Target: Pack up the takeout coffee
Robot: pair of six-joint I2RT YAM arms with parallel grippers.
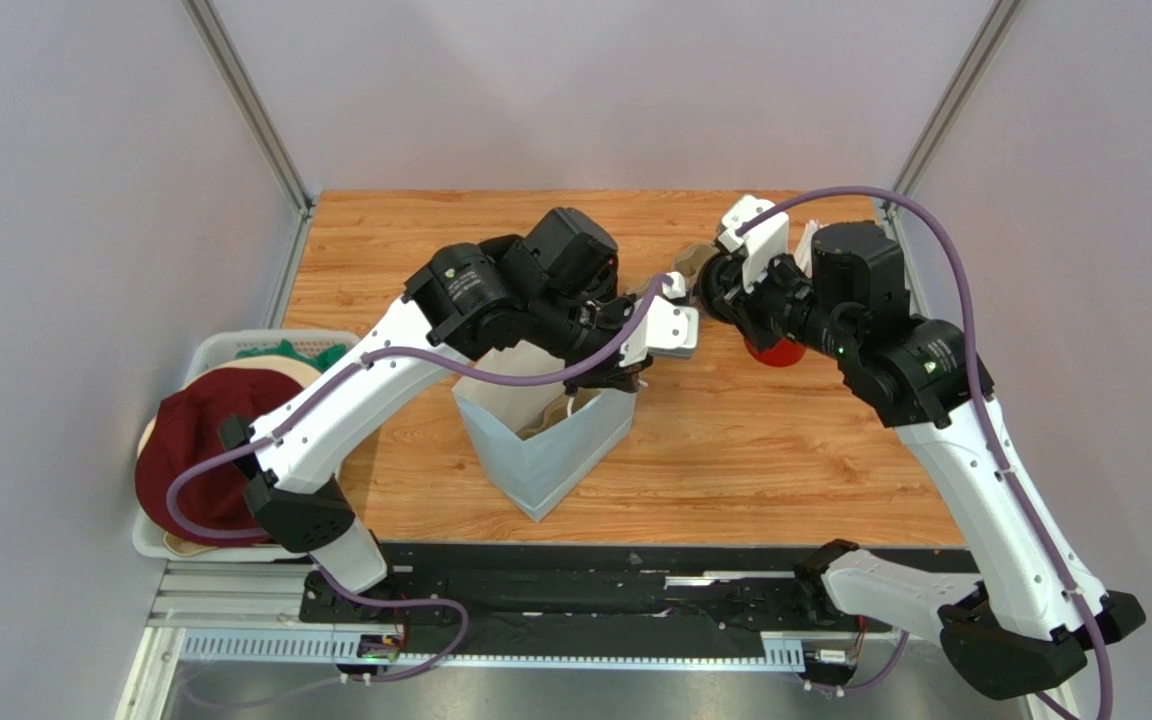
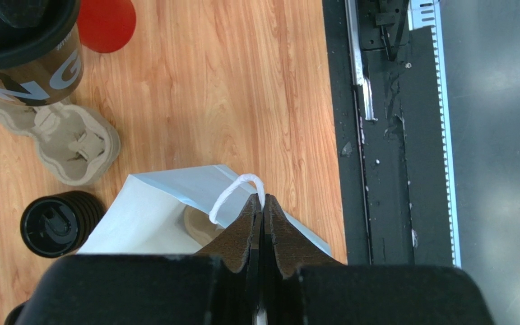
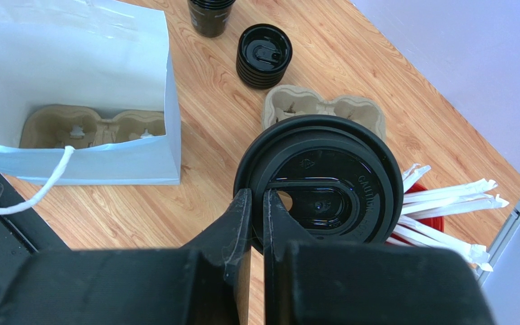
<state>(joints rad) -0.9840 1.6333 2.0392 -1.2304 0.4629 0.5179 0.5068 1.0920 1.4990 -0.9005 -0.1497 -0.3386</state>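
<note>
The takeout coffee [image 3: 320, 183], a brown cup with a round black lid, hangs in the air above the table. My right gripper [image 3: 257, 200] is shut on the lid's rim at its left side. The cup's brown-and-black side shows in the left wrist view [image 2: 29, 61], over a cardboard carrier [image 2: 73, 139]. The white paper bag [image 1: 545, 443] stands open at the table's front centre. My left gripper [image 2: 263, 203] is shut on its white string handle [image 2: 232, 193]. A second cardboard carrier [image 3: 93, 125] lies inside the bag [image 3: 107, 81].
A short stack of black lids [image 3: 264, 55] and a black cup [image 3: 212, 17] stand beyond the bag. A red cup [image 3: 446, 203] holds wrapped straws. A white bin [image 1: 207, 353] with hats sits off the table's left edge.
</note>
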